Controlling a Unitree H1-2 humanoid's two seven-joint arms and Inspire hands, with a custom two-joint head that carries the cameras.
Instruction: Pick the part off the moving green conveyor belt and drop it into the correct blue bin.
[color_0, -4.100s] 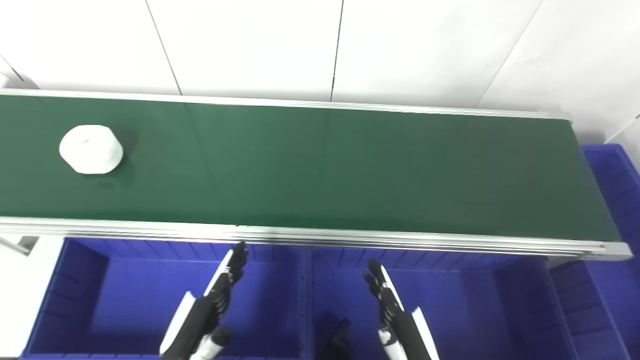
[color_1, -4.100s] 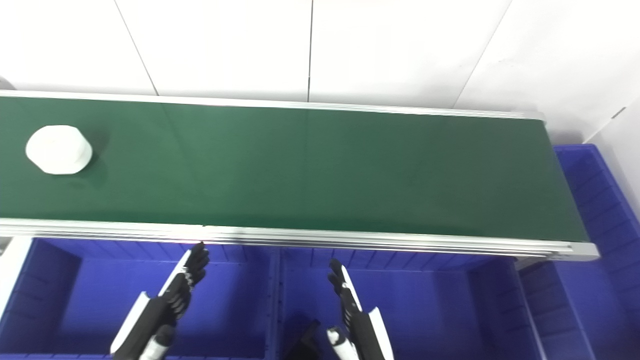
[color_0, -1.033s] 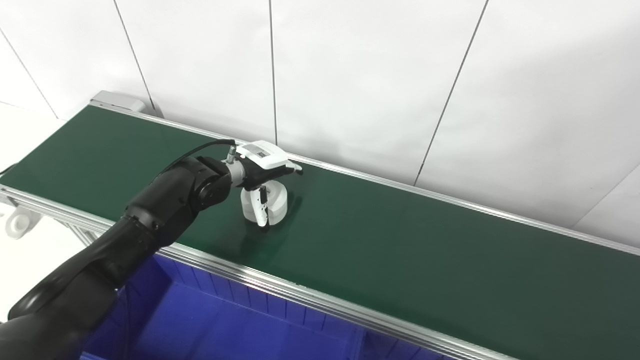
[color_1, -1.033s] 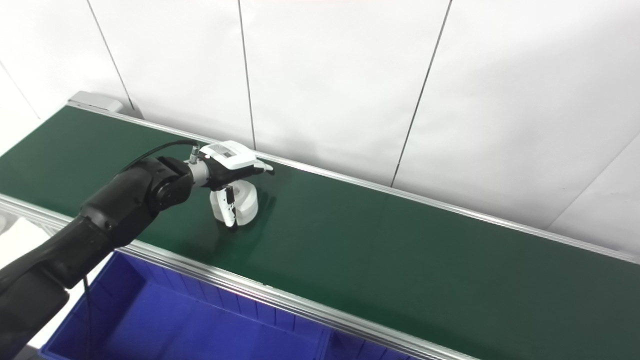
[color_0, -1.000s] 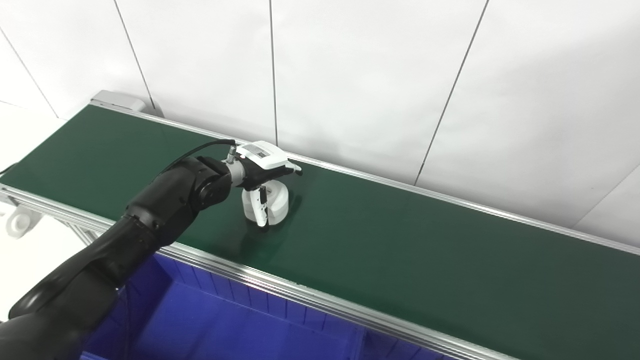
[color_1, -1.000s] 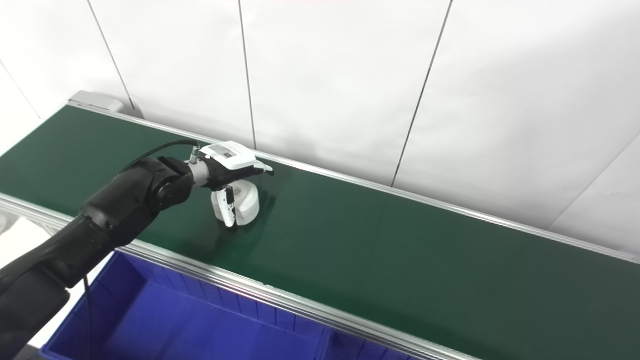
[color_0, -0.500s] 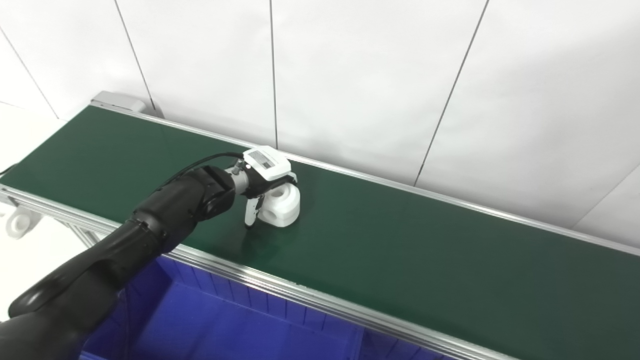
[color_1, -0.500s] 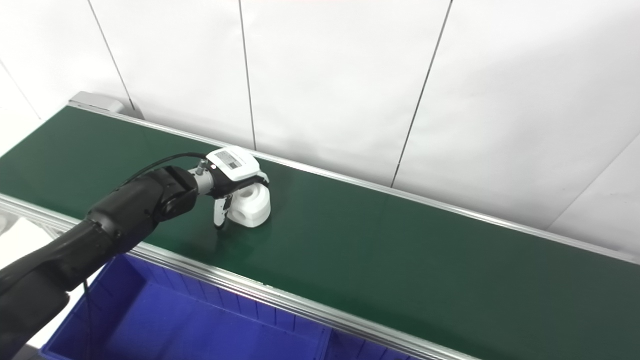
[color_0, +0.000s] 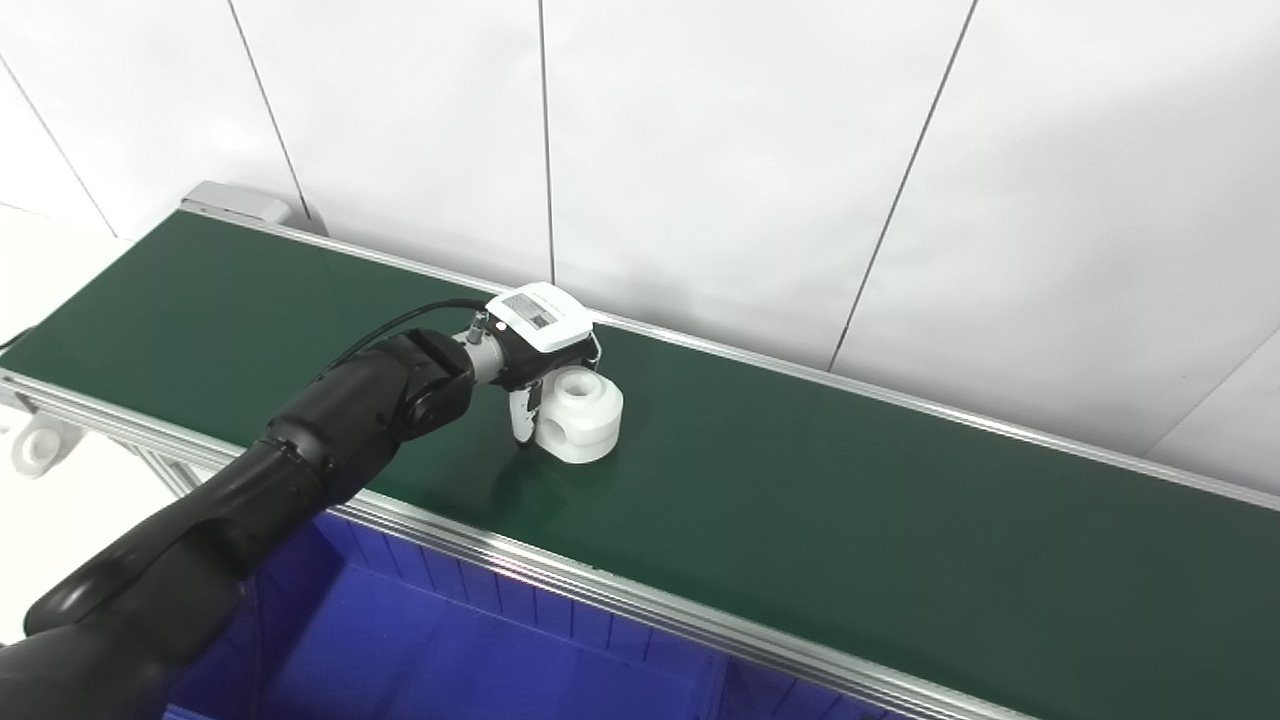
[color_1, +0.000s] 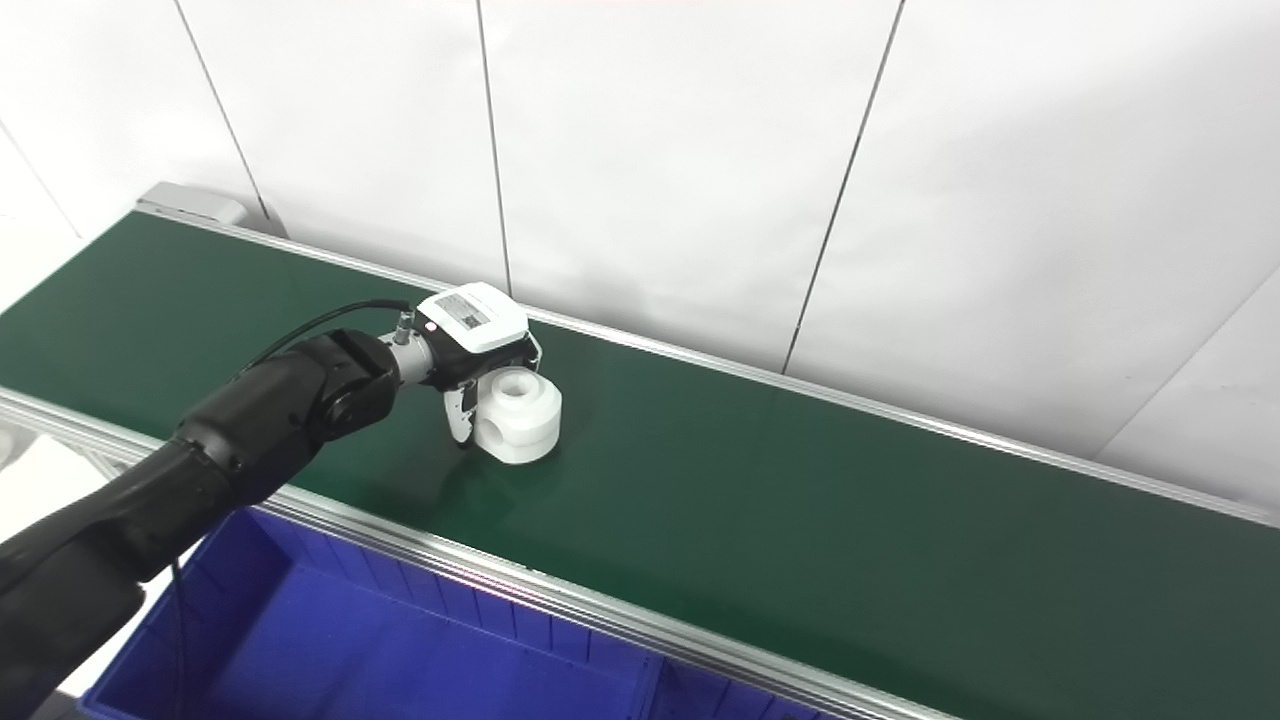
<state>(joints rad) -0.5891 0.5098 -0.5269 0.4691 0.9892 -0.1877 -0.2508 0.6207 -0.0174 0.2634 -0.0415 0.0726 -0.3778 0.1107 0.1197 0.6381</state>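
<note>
While the green belt (color_0: 820, 500) runs bare along the white wall (color_0: 720, 150), a blue bin (color_0: 450, 660) sits below its near edge, with only a metal rail (color_0: 600, 590) between them. The white part (color_0: 583, 412), a stubby round piece with a hole on top and another in its side, rests about midway across the belt's width. The left hand (color_0: 530, 350) closes around it from above, thumb on its left side.

No legible text, number or brand appears in either view. The only marking is a small grey label on the white back plate of the left hand (color_0: 535, 330); its print is too small and blurred to read.
</note>
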